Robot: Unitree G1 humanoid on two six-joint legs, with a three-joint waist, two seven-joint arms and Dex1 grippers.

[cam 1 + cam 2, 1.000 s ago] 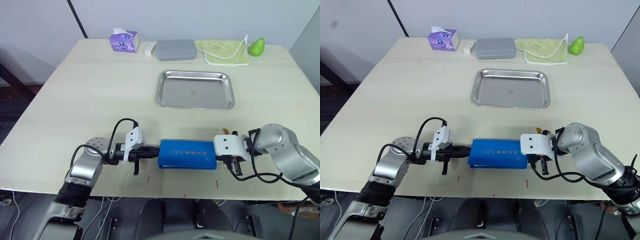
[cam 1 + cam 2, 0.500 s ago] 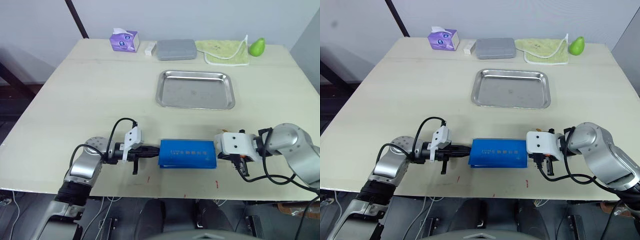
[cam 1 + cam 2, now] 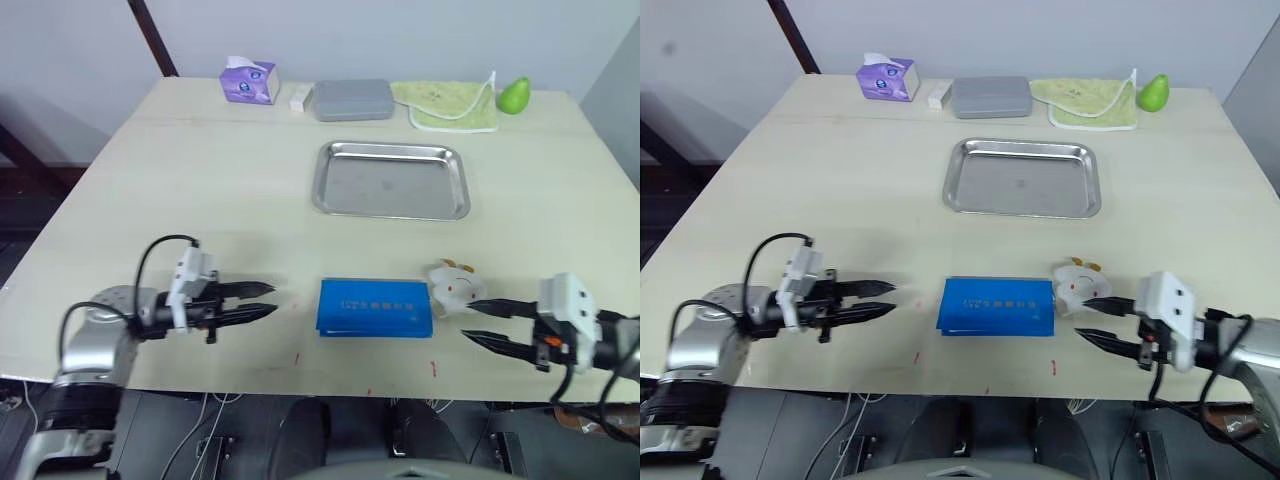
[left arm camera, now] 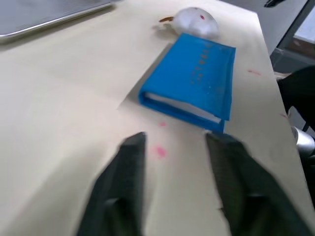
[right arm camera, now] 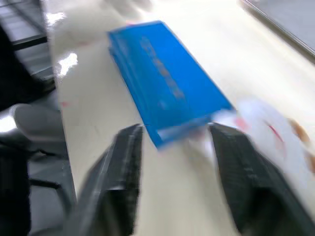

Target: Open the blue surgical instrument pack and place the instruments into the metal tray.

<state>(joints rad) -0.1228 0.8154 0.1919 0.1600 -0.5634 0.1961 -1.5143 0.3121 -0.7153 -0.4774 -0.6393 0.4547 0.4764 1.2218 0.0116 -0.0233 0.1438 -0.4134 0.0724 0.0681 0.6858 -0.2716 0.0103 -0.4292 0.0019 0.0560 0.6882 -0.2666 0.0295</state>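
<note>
The blue surgical instrument pack (image 3: 375, 307) lies flat and closed near the front edge of the pale worktop (image 3: 200, 190), its long side running across, gold-orange print facing up. The left gripper (image 3: 262, 301) is low over the worktop to the pack's left, apart from it, its jaws apart and pointing toward the pack's short end. The right gripper (image 3: 478, 322) is on the other side, also clear of the pack, jaws apart and aimed back toward it. Just beside the pack's right end, between it and the right gripper, sits a small white rounded object with red and orange marks (image 3: 453, 285). The metal tray (image 3: 390, 180) lies farther back, well apart from the pack, shiny and shallow. Along the far edge of the worktop stand a purple tissue box (image 3: 248, 80), a grey rectangular case (image 3: 352, 99), a pale green cloth (image 3: 446, 104) and a green pear (image 3: 514, 94).
</note>
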